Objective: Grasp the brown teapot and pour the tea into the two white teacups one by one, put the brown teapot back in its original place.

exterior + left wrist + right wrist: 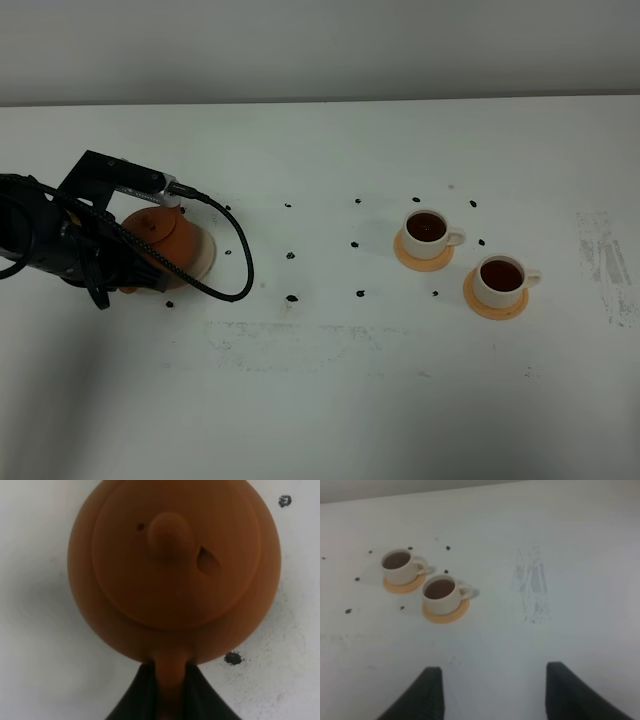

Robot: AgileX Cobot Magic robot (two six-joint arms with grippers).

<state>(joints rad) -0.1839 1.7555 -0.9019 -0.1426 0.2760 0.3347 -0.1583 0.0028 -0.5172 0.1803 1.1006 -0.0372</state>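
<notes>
The brown teapot (162, 238) sits on the pale beige saucer (206, 254) at the left of the table. In the left wrist view the teapot (172, 565) fills the frame from above, lid and knob on. My left gripper (171, 700) is shut on its loop handle, a finger on each side; the gripper shows at the teapot in the high view. The two white teacups (427, 228) (501, 278) stand at the right, each holding dark tea (427, 225). They also show in the right wrist view (399, 565) (441, 594). My right gripper (490, 695) is open and empty, well short of the cups.
Each cup stands on an orange coaster (424, 257) (495, 306). Small black specks (290, 255) are scattered on the white table between teapot and cups. A grey scuffed patch (605, 262) lies at the far right. A black cable (235, 270) loops off the left arm.
</notes>
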